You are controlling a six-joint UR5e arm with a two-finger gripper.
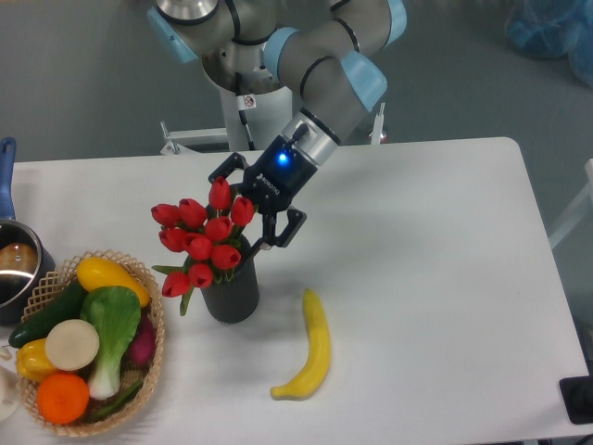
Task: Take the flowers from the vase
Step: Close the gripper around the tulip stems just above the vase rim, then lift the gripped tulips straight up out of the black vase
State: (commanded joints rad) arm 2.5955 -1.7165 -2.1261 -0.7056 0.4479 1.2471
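I am moving my arm left with the wrist angled left. My gripper [248,210] is hovering with jaws spread wide, just beside the flowers [204,236].

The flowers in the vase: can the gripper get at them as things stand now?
Probably yes. The open gripper is already at the upper right of the flowers, and nothing stands between them. The banana lies apart.

A banana [309,350] lies right of a produce-filled basket [139,400].
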